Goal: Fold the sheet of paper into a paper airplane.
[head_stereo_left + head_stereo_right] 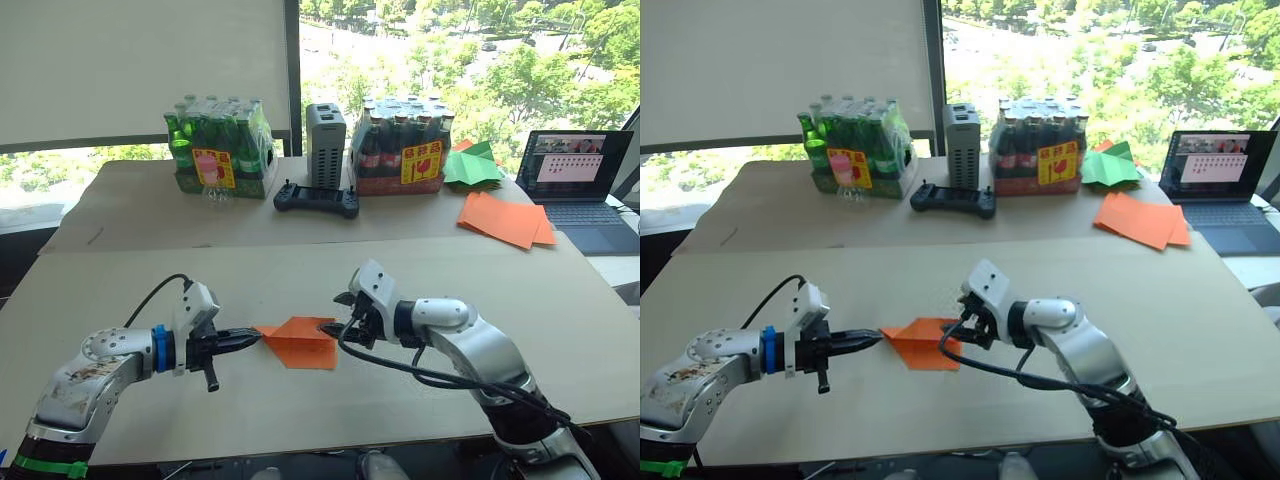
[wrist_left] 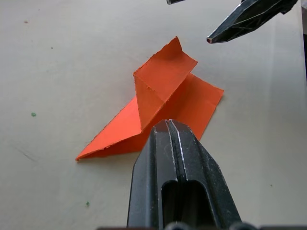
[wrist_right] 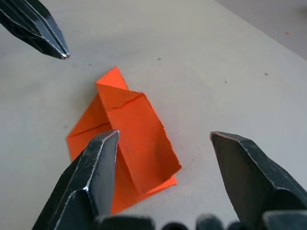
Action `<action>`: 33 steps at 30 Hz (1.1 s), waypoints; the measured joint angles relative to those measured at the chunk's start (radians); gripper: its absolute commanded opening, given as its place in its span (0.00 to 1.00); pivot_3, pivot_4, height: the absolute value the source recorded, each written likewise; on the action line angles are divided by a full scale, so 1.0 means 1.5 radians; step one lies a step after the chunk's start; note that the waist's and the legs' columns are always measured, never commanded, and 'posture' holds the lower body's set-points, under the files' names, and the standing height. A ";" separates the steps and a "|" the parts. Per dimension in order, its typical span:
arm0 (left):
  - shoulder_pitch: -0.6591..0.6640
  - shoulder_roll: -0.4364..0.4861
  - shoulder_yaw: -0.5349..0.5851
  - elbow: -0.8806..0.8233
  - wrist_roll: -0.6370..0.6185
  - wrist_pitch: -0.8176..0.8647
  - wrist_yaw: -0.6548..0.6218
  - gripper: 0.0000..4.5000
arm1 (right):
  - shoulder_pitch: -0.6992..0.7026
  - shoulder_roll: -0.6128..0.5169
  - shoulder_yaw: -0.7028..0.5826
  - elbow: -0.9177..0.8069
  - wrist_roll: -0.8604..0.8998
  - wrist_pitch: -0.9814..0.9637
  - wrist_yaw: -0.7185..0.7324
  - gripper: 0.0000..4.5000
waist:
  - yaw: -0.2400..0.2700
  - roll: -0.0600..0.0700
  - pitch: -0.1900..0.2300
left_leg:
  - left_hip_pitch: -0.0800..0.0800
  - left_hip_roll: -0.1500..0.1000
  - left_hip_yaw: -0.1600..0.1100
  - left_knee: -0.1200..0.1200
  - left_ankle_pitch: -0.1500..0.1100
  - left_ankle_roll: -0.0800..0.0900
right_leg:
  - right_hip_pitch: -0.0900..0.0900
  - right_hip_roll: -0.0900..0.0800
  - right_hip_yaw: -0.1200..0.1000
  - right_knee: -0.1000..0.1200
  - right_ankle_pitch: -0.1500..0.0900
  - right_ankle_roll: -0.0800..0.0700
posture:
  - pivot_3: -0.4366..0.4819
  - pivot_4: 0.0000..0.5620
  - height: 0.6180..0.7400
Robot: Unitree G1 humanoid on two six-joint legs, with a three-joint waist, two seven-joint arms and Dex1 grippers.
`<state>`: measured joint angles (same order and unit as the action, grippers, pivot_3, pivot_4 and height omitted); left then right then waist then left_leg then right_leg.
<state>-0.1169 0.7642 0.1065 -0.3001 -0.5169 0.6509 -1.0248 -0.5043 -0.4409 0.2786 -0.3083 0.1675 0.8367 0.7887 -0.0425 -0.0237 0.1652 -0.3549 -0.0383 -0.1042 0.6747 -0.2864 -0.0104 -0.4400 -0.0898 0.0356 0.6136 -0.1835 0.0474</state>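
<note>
The folded paper airplane (image 1: pixel 300 342) lies on the pale bench (image 1: pixel 120 290) between both grippers. The left gripper (image 1: pixel 256 338) has its fingers pressed together, seemingly touching its tip; the right gripper (image 3: pixel 163 139) hovers spread wide. Sunlit windows (image 1: pixel 450 50) stand beyond.

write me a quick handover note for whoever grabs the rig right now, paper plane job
Left end effector: shut, tip at the left corner of the paper airplane; whether it pinches the paper cannot be told.
Right end effector: open, fingers spread over the airplane's right end, not gripping.
The airplane lies on the near table between both arms, as a layered orange wedge with one flap standing up.
Done: several folds, pointed shape formed.
Left: press the raised flap flat and finish the wings.
Spare orange sheets and a green paper shape lie on the far table, untouched.
</note>
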 measured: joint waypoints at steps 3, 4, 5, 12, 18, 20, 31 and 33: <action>0.001 -0.002 0.000 0.000 -0.005 0.003 0.007 0.00 | -0.017 0.006 0.000 0.059 0.018 0.000 0.015 0.74 | -0.001 0.000 0.000 | 0.000 0.000 0.000 0.000 0.000 0.000 | 0.000 0.000 0.000 0.000 0.000 0.000 | 0.48 0.27 0.86; 0.001 -0.004 0.000 -0.001 -0.011 0.005 0.008 0.00 | -0.024 0.009 0.000 0.076 0.024 0.001 0.020 0.74 | -0.001 0.000 0.000 | 0.000 0.000 0.000 0.000 0.000 0.000 | 0.000 0.000 0.000 0.000 0.000 0.000 | 0.48 0.27 0.86; 0.004 -0.004 0.000 -0.005 -0.016 0.005 0.009 0.00 | -0.029 0.012 0.000 0.092 0.033 0.002 0.029 0.74 | -0.001 0.000 0.000 | 0.000 0.000 0.000 0.000 0.000 0.000 | 0.000 0.000 0.000 0.000 0.000 0.000 | 0.48 0.27 0.86; 0.027 -0.004 0.000 -0.028 -0.027 0.006 0.022 0.00 | -0.032 0.020 0.000 0.141 0.062 0.006 0.056 0.56 | 0.000 0.000 0.000 | 0.000 0.000 0.000 0.000 0.000 0.000 | 0.000 0.000 0.000 0.000 0.000 0.000 | 0.48 0.27 0.86; 0.036 -0.004 0.000 -0.027 -0.027 0.003 0.022 0.00 | -0.032 0.026 0.001 0.154 0.062 0.006 0.057 0.10 | -0.001 0.000 0.000 | 0.000 0.000 0.000 0.000 0.000 0.000 | 0.000 0.000 0.000 0.000 0.000 0.000 | 0.48 0.27 0.86; 0.038 -0.004 0.001 -0.025 -0.026 0.001 0.021 0.00 | -0.032 0.026 0.003 0.155 0.062 0.005 0.057 0.01 | 0.000 0.000 0.000 | 0.000 0.000 0.000 0.000 0.000 0.000 | 0.000 0.000 0.000 0.000 0.000 -0.001 | 0.48 0.27 0.86; 0.016 -0.012 0.010 0.019 -0.026 -0.015 0.023 0.00 | 0.014 0.003 0.010 0.059 0.028 -0.167 0.053 0.01 | 0.000 0.000 0.000 | 0.000 0.000 0.000 0.000 0.000 0.000 | 0.000 0.000 0.000 0.000 0.000 0.000 | 0.48 0.27 0.86; -0.001 -0.023 0.019 0.035 -0.038 -0.013 0.028 0.00 | 0.032 -0.022 0.022 0.011 -0.027 -0.276 0.038 0.01 | 0.002 0.000 0.000 | 0.000 0.000 0.000 0.000 0.000 0.000 | 0.000 0.000 0.000 0.000 0.000 0.000 | 0.48 0.27 0.86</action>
<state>-0.1177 0.7291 0.1354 -0.2479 -0.5731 0.6314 -0.9822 -0.4558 -0.4739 0.3117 -0.2919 0.1263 0.4223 0.8457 -0.0394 -0.0240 0.1653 -0.3549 -0.0386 -0.1039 0.6749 -0.2865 -0.0107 -0.4400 -0.0902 0.0355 0.6138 -0.1831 0.0472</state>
